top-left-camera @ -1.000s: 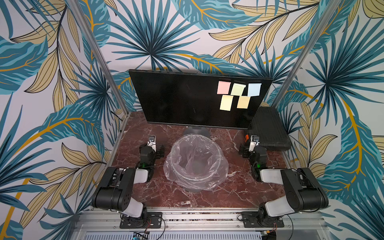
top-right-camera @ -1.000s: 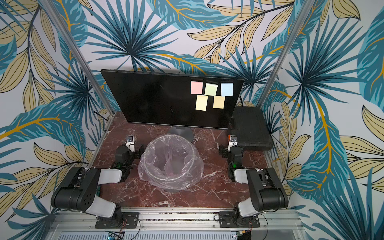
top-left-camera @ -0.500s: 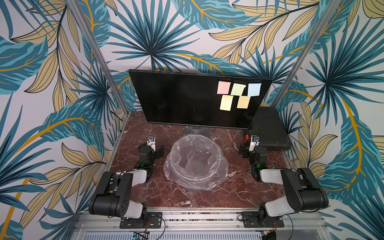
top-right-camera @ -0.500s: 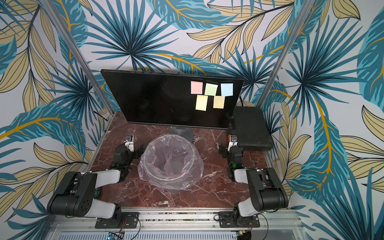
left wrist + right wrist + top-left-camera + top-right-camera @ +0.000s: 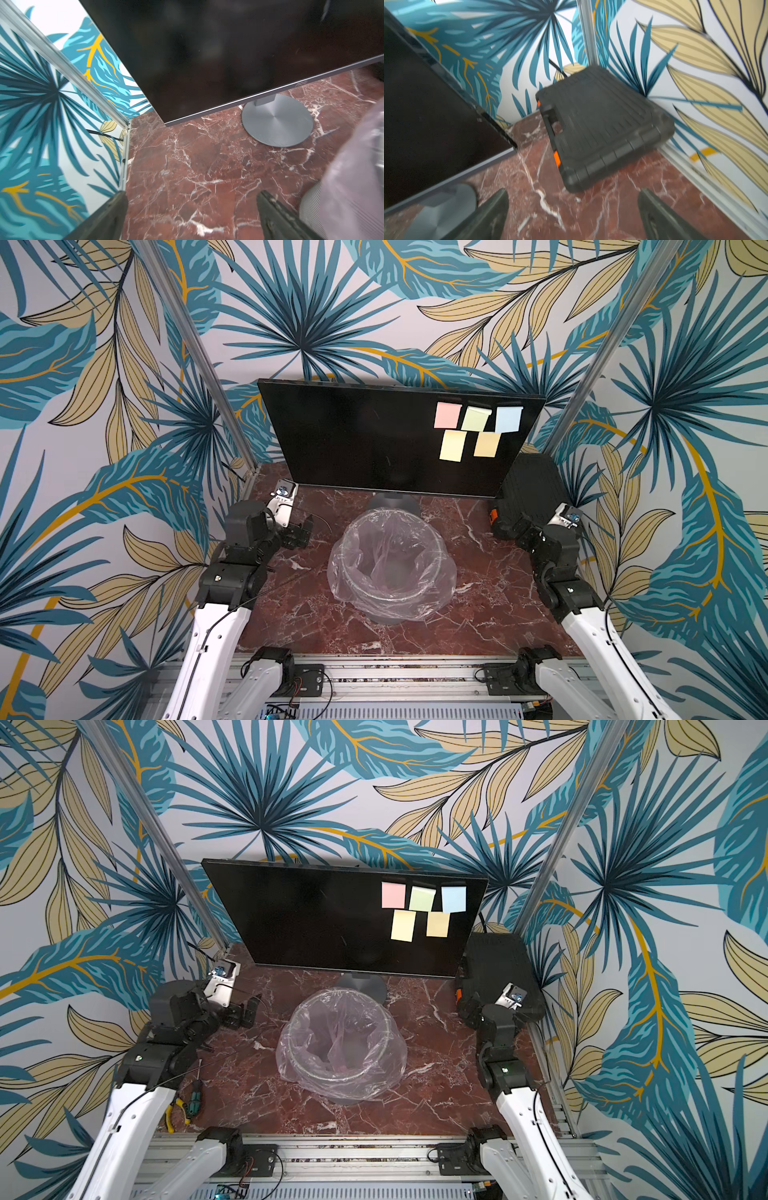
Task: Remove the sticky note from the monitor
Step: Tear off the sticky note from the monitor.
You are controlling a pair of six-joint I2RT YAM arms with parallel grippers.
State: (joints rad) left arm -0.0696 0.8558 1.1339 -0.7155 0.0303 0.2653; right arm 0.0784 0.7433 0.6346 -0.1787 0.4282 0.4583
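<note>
The monitor stands at the back of the table, its black screen facing me in both top views. Several sticky notes sit on its upper right: pink, green, blue, yellow and orange. My left gripper is open, high over the table in front of the screen's left end, nothing between its fingers. My right gripper is open and empty near the screen's lower right corner. Both grippers are still away from the notes.
A bin lined with a clear plastic bag stands mid-table in front of the round grey stand base. A black ribbed case lies in the back right corner. Pliers and a screwdriver lie at the front left. Patterned walls close three sides.
Both arms have unfolded from their rest, elbows rising toward the camera. The grippers stay open and have risen over the table. The notes have not moved.
</note>
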